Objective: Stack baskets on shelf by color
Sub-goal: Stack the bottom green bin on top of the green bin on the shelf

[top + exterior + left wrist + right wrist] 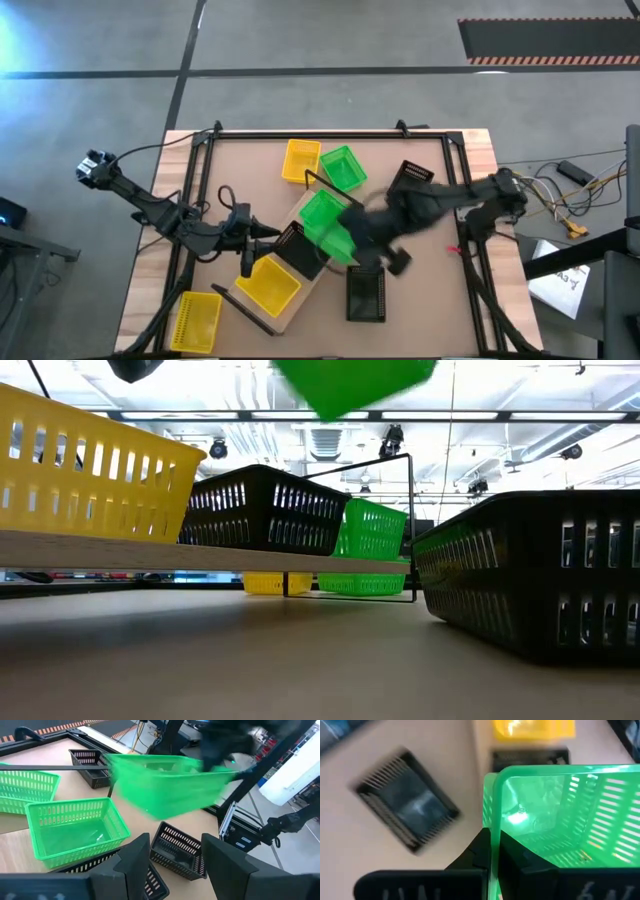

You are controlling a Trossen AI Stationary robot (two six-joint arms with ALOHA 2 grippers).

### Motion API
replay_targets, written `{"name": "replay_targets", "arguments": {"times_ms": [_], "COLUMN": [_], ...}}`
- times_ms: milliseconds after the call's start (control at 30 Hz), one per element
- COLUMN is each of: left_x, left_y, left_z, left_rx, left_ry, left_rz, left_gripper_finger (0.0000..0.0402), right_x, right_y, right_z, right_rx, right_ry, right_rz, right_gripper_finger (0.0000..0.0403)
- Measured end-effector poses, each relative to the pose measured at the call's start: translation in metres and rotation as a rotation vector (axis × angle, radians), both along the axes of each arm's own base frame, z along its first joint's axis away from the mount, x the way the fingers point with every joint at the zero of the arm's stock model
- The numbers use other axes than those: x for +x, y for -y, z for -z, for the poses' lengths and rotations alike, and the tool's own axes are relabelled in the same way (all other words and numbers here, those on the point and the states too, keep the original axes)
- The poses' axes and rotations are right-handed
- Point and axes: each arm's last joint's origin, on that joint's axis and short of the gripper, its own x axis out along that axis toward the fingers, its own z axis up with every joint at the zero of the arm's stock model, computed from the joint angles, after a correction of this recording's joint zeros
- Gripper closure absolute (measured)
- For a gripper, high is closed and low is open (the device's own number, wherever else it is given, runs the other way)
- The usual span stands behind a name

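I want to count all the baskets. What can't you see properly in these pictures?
- Right gripper: blurred in high view, though it pinches the carried green basket.
- Carried basket, low view: cut off by the top edge.
- Yellow basket, right wrist view: cut off, blurred.
- Shelf, low view: baskets hide its top.

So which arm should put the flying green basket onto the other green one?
Probably the right. Its gripper already pinches the raised green basket's rim, above the green basket on the shelf. The left gripper holds nothing, fingers open, beside the black basket.
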Motion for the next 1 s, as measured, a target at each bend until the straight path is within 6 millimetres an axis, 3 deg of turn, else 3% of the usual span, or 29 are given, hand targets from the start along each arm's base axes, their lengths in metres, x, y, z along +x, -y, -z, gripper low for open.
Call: {"name": "replay_targets", "arguments": {"times_ms": [133,300,600,1000], "left_x": [-0.001,-0.001,-0.002,-0.001], "left_y": [-0.002,-0.003,-0.003,-0.003], "left_z": [-0.001,-0.001,-0.001,-0.002], "left_rx": [0.009,0.016,0.019,0.019], "left_ry": [0.007,0.012,0.015,0.016], "left_rz": [-0.034,-0.059,-0.07,-0.071], "left_gripper_finger": [0.0238,0.0238,0.0238,0.0238], "right_x": [0.022,0.036,0.041,0.039], "right_y": [0.038,0.059,0.068,0.07], "right_z": [0.018,0.038,0.081,0.109], "right_rx": [-0.052,-0.087,-0.147,-0.184], "right_ry": [-0.035,-0.05,-0.114,-0.155], "right_rz": [0.03,0.007,0.01,0.026], "right_gripper_finger": [0.0394,0.0394,0.0394,0.0394]}}
